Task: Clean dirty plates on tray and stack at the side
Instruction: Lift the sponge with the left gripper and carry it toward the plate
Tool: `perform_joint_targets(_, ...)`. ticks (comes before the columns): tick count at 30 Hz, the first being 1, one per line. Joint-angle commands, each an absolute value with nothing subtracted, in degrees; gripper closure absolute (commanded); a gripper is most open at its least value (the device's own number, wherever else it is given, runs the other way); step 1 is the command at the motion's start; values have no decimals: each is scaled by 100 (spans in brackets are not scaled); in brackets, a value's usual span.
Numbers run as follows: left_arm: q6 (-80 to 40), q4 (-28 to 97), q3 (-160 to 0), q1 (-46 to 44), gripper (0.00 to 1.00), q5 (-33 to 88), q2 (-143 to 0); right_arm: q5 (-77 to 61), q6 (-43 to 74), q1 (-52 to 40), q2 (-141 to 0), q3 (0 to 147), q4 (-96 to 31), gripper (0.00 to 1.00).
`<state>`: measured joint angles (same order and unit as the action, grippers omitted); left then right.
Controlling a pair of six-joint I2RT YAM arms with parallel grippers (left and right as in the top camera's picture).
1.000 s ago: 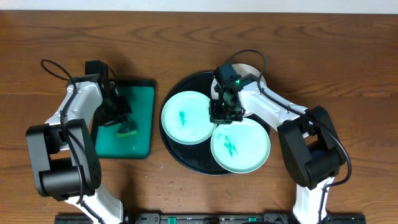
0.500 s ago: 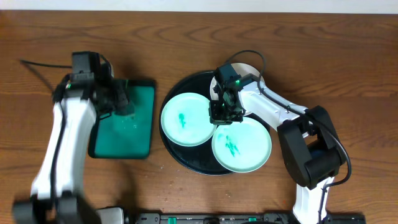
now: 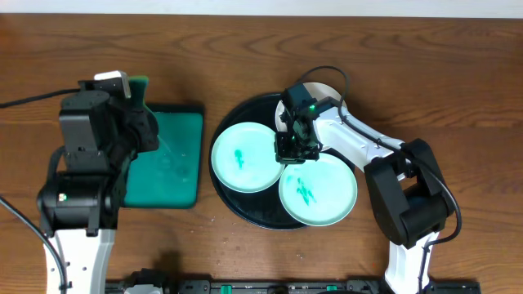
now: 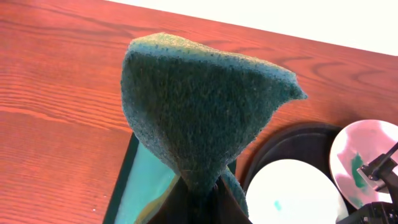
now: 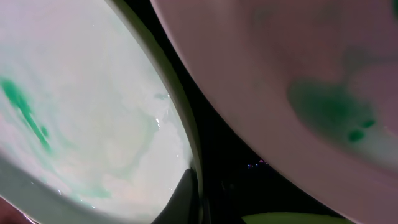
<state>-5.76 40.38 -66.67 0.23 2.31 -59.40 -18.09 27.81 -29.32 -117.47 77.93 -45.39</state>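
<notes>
The black round tray (image 3: 230, 196) holds three white plates with green smears: one on the left (image 3: 243, 155), one at the front right (image 3: 317, 190), and one at the back (image 3: 331, 91) partly hidden under my right arm. My right gripper (image 3: 295, 152) reaches down where the left and front plates meet. It is shut on the rim of the left plate, and a fingertip (image 5: 186, 193) lies over that rim. My left gripper (image 3: 129, 90) is raised high above the table, shut on a dark green sponge (image 4: 199, 106) that fills its wrist view.
A green rectangular tray with a black rim (image 3: 167, 159) lies left of the round tray, under my left arm. Bare wooden table (image 3: 458, 90) surrounds both trays. The left arm's cable (image 3: 24, 100) trails off to the left.
My left arm lifted the sponge off the green tray and rose towards the overhead camera. My right gripper stayed on the plate rim, and the front plate shifted very slightly.
</notes>
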Motion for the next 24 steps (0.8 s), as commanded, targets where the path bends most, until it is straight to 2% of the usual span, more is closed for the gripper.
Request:
perform_joint_targets(1,-451,3975,-6735,8,93,73,-5946,-1610,2606,-2998,-12055,7564,-4711,99)
perform_joint_targets(9,-537,4053,-6735,8,93,-12,-6399,-1612,2606,-2998,-12055,7564,-4709,99)
perform_joint_targets(16,-1372,4707,-6735,8,93,-134,-7789,-1614,2609,-2998,-12055,7564,-4718,99)
perform_joint_targets(24,-1448,5059,-6735,8,93,786,-9306,-1614,2609,-3000,-12055,7564,-4759,99)
